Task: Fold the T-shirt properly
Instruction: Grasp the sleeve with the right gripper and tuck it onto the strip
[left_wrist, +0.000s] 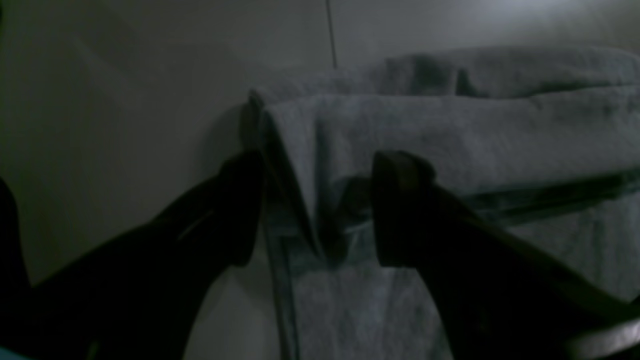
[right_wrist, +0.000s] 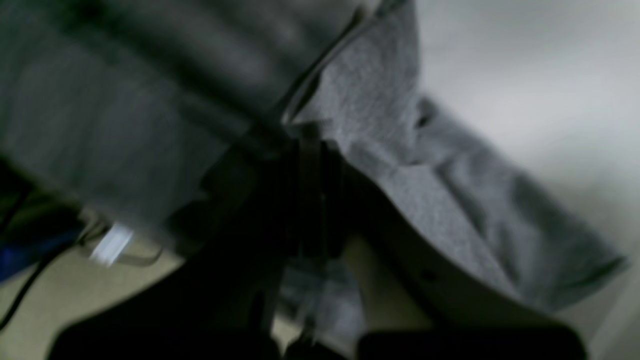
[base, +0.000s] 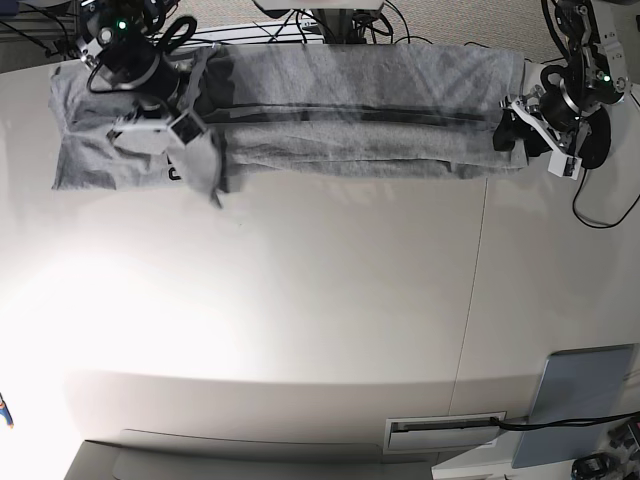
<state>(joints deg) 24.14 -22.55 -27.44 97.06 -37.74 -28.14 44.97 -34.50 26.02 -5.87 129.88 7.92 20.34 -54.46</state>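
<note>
The grey T-shirt (base: 350, 110) lies folded into a long band along the table's far edge. In the base view my right gripper (base: 186, 130) is at its left end, shut on a flap of cloth (base: 205, 165) that it holds lifted off the table. Up close, the right gripper (right_wrist: 310, 150) pinches the T-shirt (right_wrist: 450, 200), and fabric hangs to both sides of it. My left gripper (base: 510, 135) is at the band's right end. In the left wrist view the left gripper (left_wrist: 320, 210) is open, its dark fingers (left_wrist: 245, 210) straddling a folded edge of the T-shirt (left_wrist: 450, 135).
The white table (base: 300, 320) has a thin seam (base: 473, 300) running front to back on the right. A grey panel (base: 580, 405) and a slot (base: 445, 432) sit at the near right corner. Cables (base: 330, 20) trail behind the far edge.
</note>
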